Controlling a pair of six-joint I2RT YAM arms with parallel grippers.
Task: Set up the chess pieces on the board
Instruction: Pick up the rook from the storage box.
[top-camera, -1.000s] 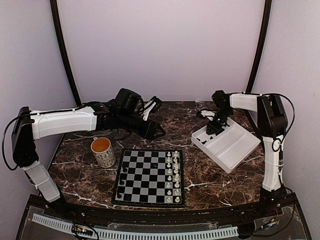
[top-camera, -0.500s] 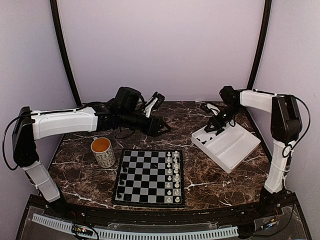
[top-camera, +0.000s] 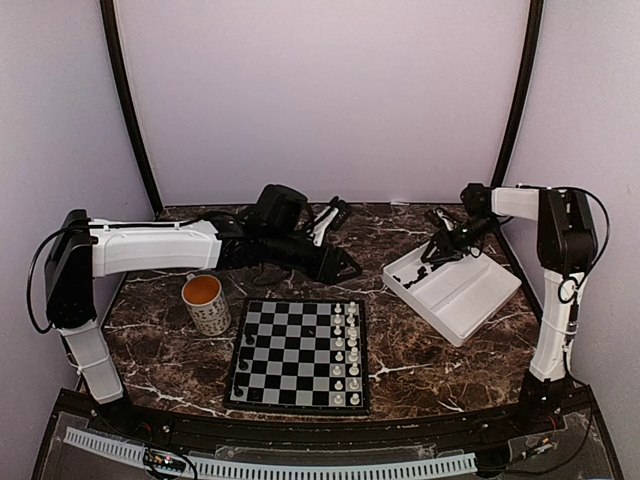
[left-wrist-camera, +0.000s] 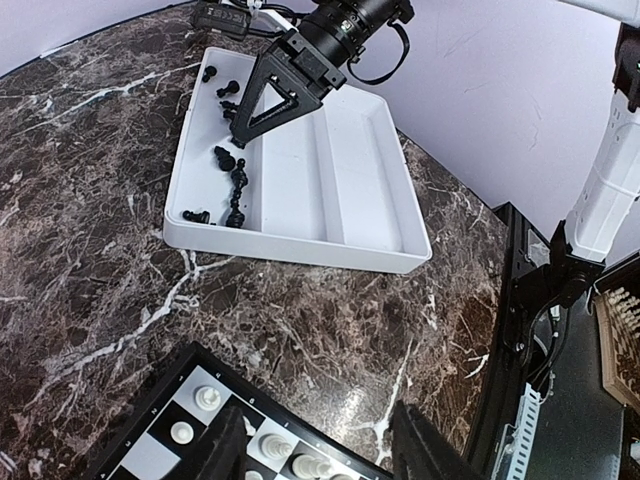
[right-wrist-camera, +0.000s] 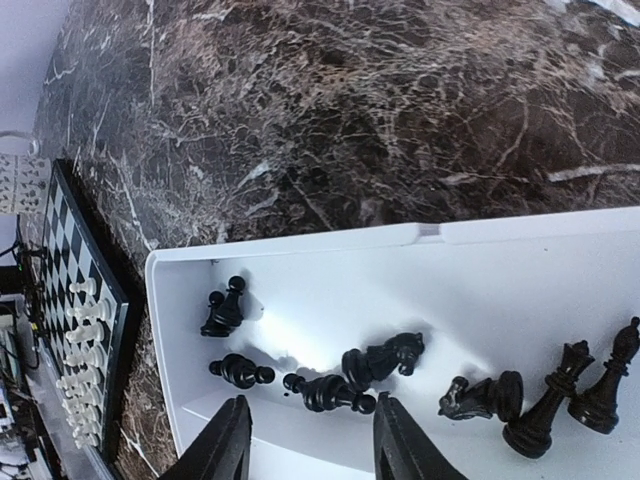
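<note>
Left jaws: spread apart with nothing between them. Only two dark tips show at the bottom edge of the left wrist view, and the rest is cut off.
Right jaws: parted and empty. Only the two tips enter the right wrist view from below.
White rectangular plastic tray (right-wrist-camera: 500, 290): directly under and ahead of the right jaws, well ahead of the left jaws. Its far end is cut off in the right wrist view.
Tiny black chess pieces (right-wrist-camera: 325, 393): mostly toppled in a loose cluster in the tray, just ahead of the right jaws' tips. Some figures, such as pawns, can be told apart. A few dark specks on the board's left column are hard to count.
Flat square chessboard with black frame and grey-and-black checks (top-camera: 300, 352): just nearside of the left jaws and well apart from the right jaws. Each wrist view catches only a corner or sliver of it.
Tiny white chess pieces (top-camera: 346, 350): two columns on the board's right side.
White patterned mug (top-camera: 207, 303): left of the board, seen from above and partly from the side.
Dark marble surface (top-camera: 420, 370): carries the board, tray and mug.
</note>
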